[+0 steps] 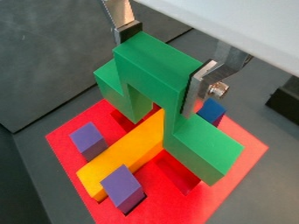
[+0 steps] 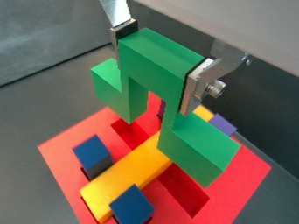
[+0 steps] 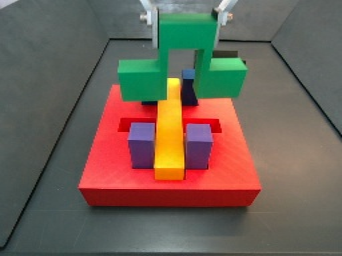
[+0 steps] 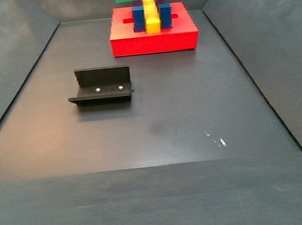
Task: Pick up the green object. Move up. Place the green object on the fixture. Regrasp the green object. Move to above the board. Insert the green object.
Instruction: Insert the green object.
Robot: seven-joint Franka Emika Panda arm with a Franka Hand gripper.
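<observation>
So the gripper [image 1: 163, 57] fingers clamp the green object [image 1: 158, 101] between them, above the board [image 3: 167, 170], only insertion left.

The claw [image 3: 185, 14] hangs above the board [image 3: 107, 172], its fingers [image 1: 201, 82] closed on the raised block of the green object [image 3: 181, 60] — one plate on each side. The object's wide bar lies directly below the claw, straddling the long bar [image 3: 168, 135] that runs along the board's middle. Under the claw, blocks [image 3: 142, 143] sit on either side of that bar. The fixture [image 4: 101, 86] stands well apart from the claw, out on the floor [image 4: 168, 123] — clear of the board.
</observation>
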